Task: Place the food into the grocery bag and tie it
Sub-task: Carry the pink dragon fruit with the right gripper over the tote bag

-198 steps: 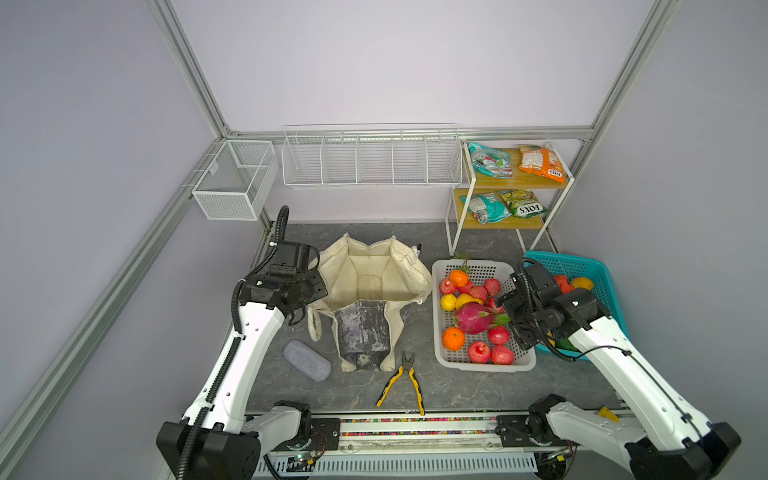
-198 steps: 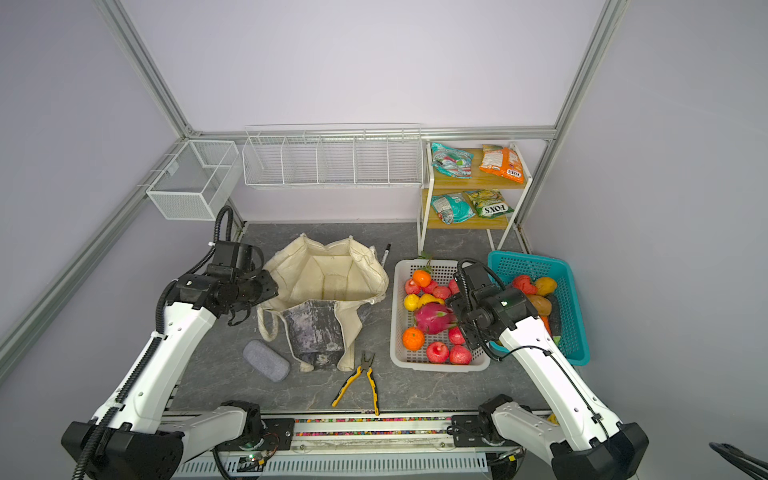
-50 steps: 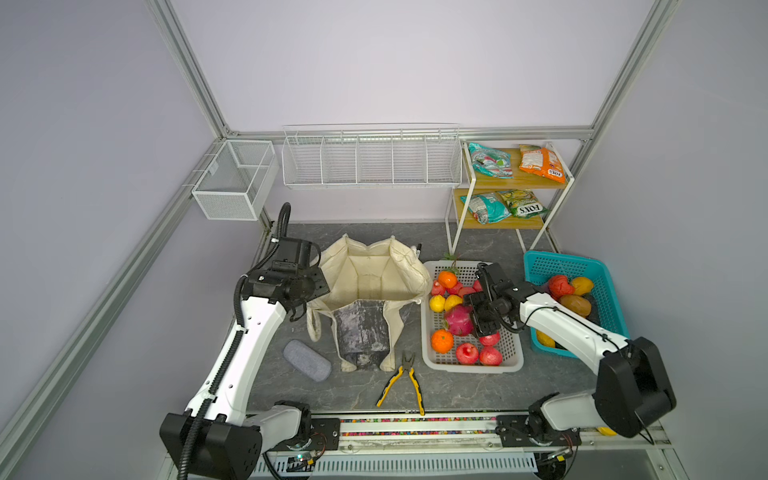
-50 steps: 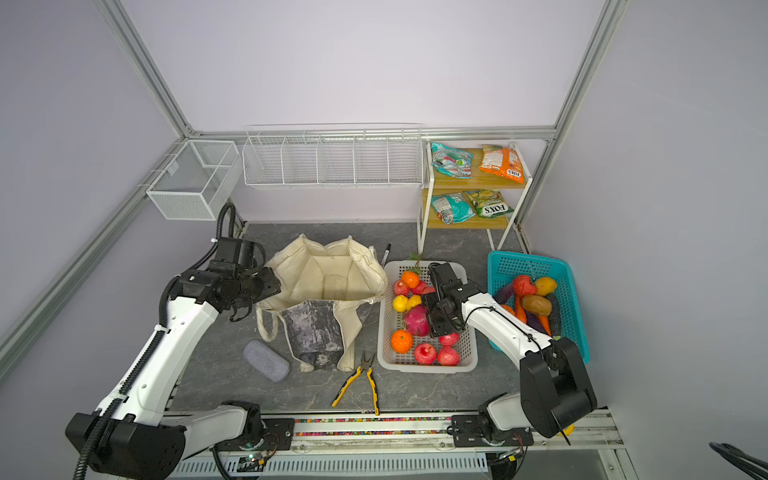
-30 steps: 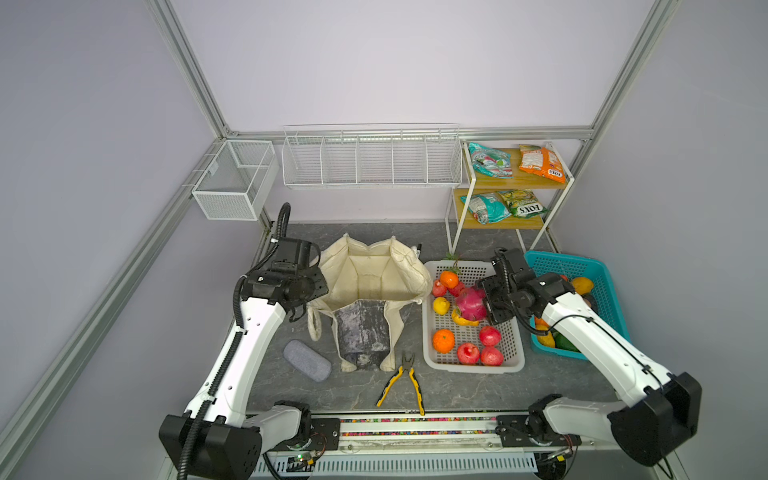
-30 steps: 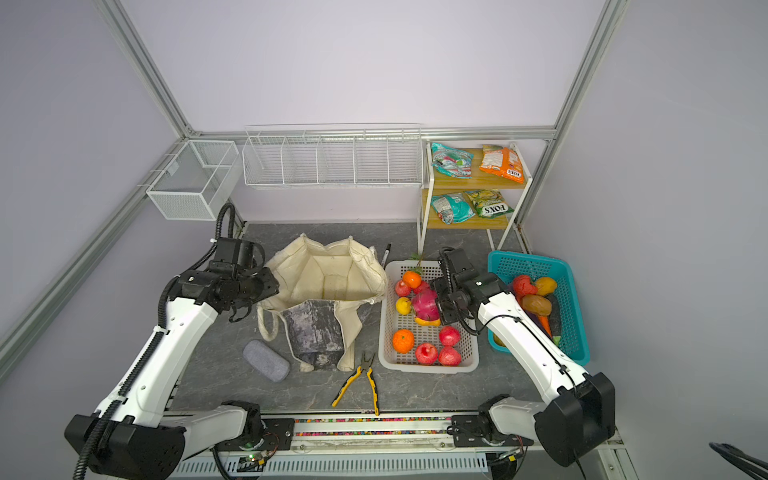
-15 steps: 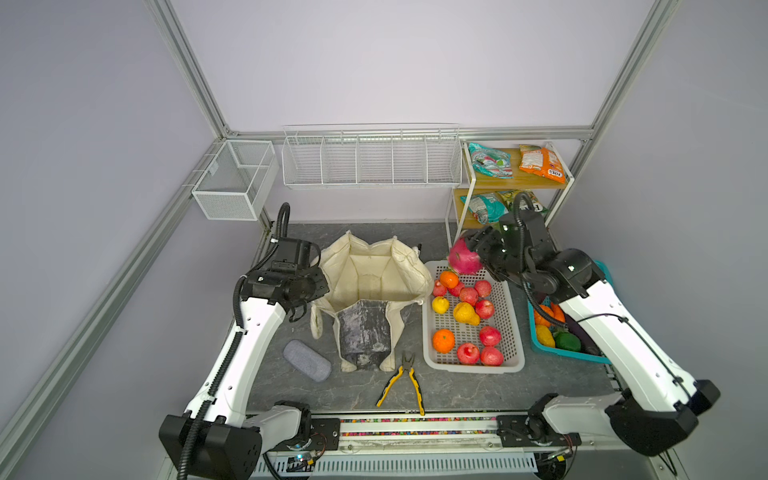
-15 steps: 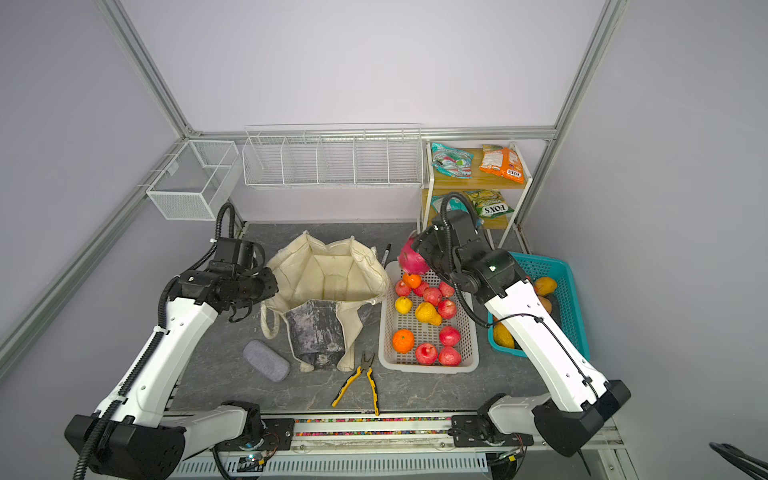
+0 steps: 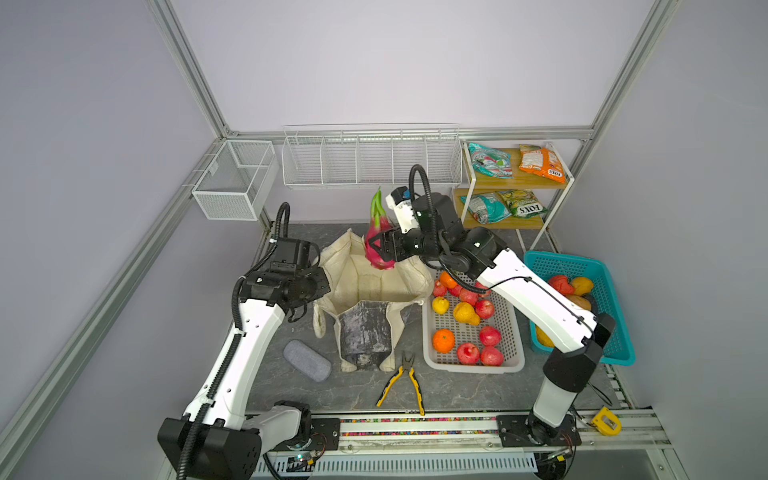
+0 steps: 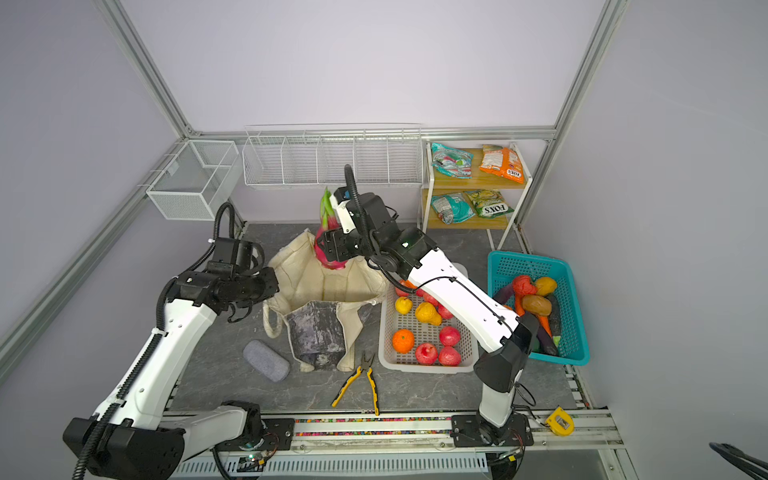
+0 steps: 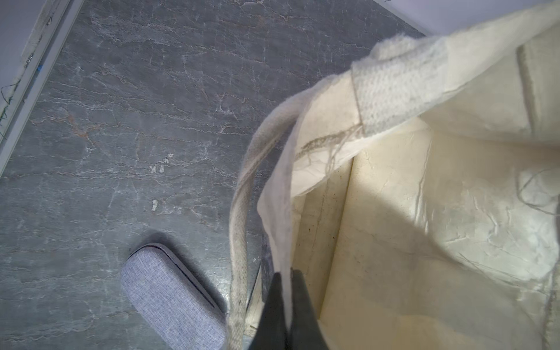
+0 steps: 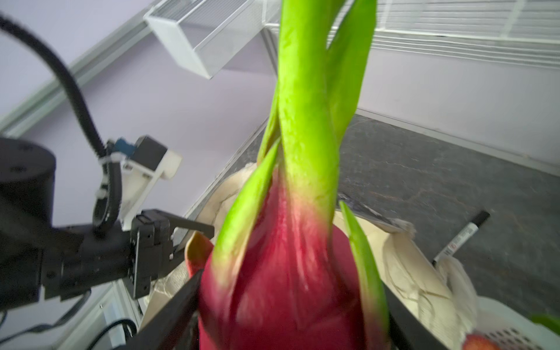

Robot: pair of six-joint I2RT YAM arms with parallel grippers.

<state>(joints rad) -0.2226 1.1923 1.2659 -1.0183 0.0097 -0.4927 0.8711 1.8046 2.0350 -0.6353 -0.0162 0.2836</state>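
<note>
Left of centre in a top view, the left rim of the grocery bag [image 9: 365, 280] is pinched between the pressed-together jaws of the left gripper [image 11: 285, 291], and the mouth is held open. Just right of that, the dragon fruit [image 9: 376, 235] is clamped in the right gripper [image 9: 379, 254], long axis upright, green tip up-frame, directly over the mouth. Only a lowering is judged to be needed.

one brand readable, twice
the orange packet [image 9: 540, 163] on the upper shelf [image 9: 513, 178] and the green-yellow packet [image 9: 519, 203] below it each read "fox's", both upside down; red print on the marker pen [image 12: 460, 239] is too blurred to read.
</note>
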